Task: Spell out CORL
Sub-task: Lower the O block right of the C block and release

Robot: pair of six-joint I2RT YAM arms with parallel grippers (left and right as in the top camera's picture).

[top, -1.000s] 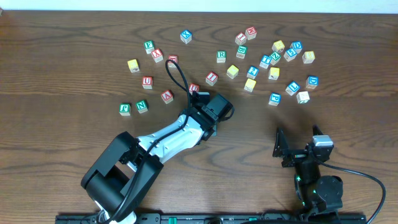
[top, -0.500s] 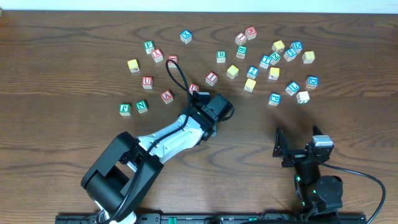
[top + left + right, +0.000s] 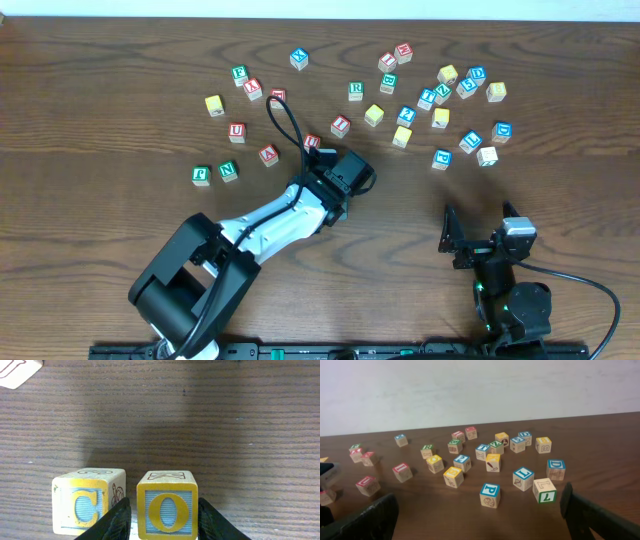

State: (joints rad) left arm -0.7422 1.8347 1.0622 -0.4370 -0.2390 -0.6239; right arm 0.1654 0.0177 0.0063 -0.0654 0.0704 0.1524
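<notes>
- The left gripper (image 3: 164, 505) has its jaws drawn close on either side of the O cube (image 3: 167, 510), a yellow-faced block standing upright on the table (image 3: 225, 420).
- The right-hand finger (image 3: 216, 524) meets the cube's edge. A thin pale sliver shows between the left-hand finger (image 3: 114, 524) and the cube. I cannot tell whether the cube is clamped or only straddled.
- The C cube (image 3: 87, 507), also yellow-faced, stands just beside the O cube, to its left in the wrist view. A narrow gap lies between them, and both letters face the camera the right way up.
- A corner of a red-lettered cube (image 3: 17, 370) shows at the top left of the left wrist view, well apart from the pair.
- From overhead, the left arm reaches from the front edge to mid-table. Its gripper sits just below the loose scatter of cubes, and a black cable (image 3: 285, 120) loops over its wrist.
- The R cube (image 3: 356, 90), pale with a green letter, lies in the middle of the scatter, apart from the C and O cubes.
- A blue-lettered cube that appears to read L (image 3: 523, 479) sits among the right-hand cluster, near a blue P cube (image 3: 490, 495).
- The right gripper (image 3: 477, 510) has its jaws spread wide with nothing between them, well above the table at the front right and facing the scatter.
</notes>
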